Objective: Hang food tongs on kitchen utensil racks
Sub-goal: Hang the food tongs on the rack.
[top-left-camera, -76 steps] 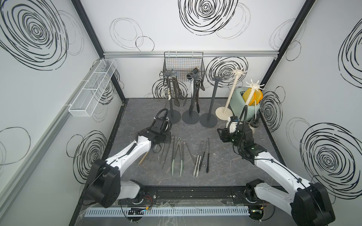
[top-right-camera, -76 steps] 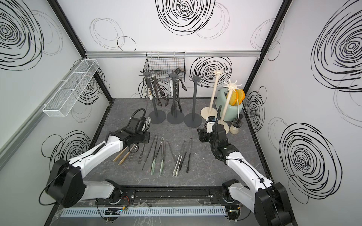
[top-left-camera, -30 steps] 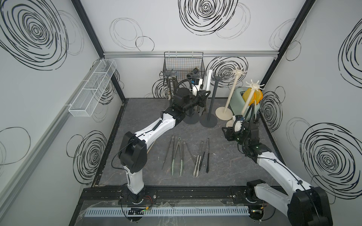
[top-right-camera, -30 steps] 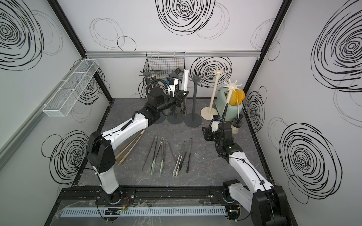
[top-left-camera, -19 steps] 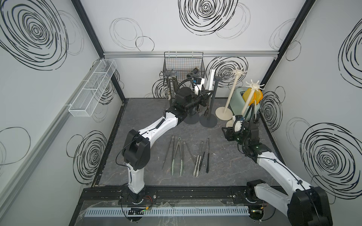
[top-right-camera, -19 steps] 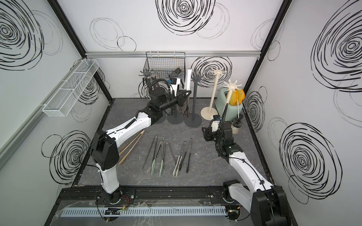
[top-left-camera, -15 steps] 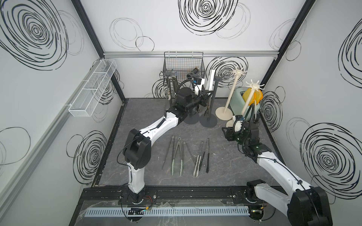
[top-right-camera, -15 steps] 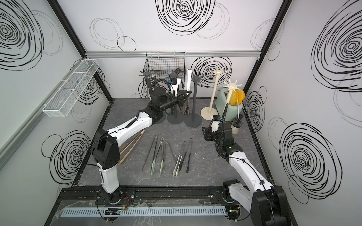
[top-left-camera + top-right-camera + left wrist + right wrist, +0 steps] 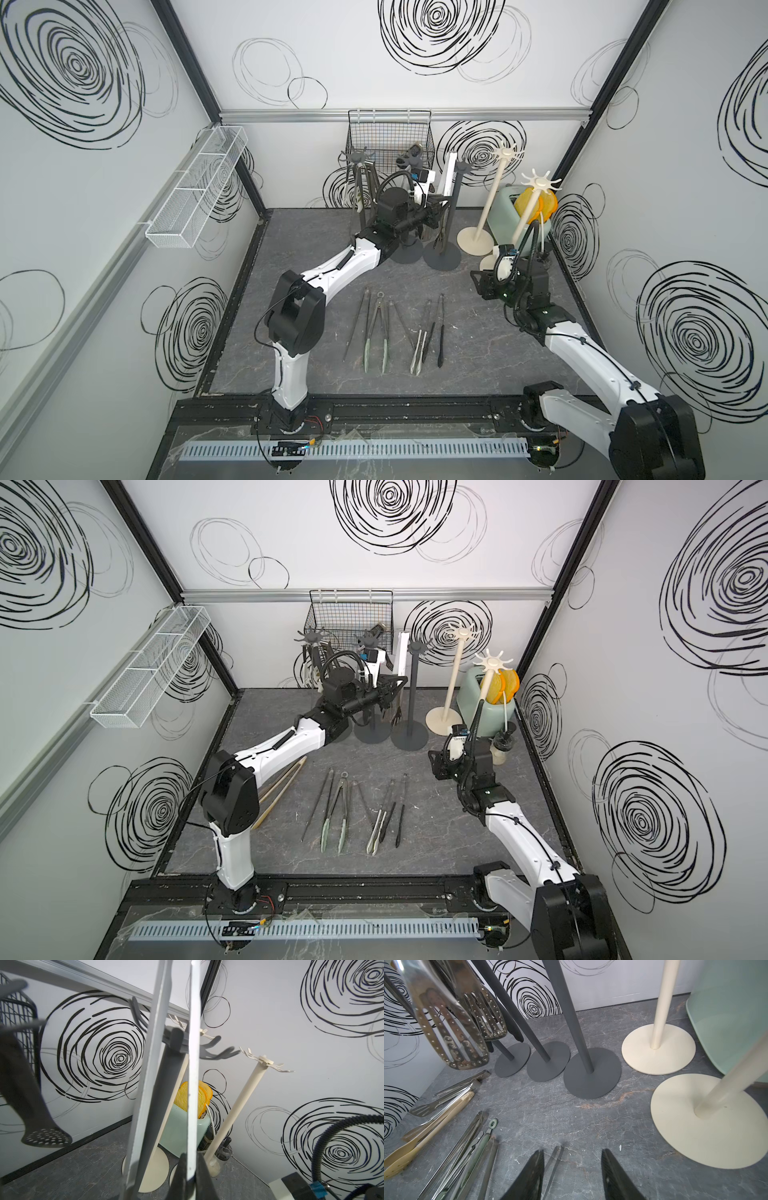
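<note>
My left gripper is shut on one arm of white food tongs, held upright at the back of the table. Their other arm passes on the near side of a dark grey kitchen utensil rack, so the pole shows between the arms. In a top view the white tongs stand beside that rack. My right gripper hangs open low over the table, above thin steel tongs. Several tongs lie in a row mid-table. Steel tongs hang on another dark rack.
Two cream racks stand right of the three dark ones. A mint container with orange pieces sits behind them. A black wire basket hangs on the back wall, a white mesh tray on the left wall. Cream tongs lie left.
My left arm has gone from the table's left side up to the back racks with the white tongs, then edged slightly right. The right arm has shifted slightly.
</note>
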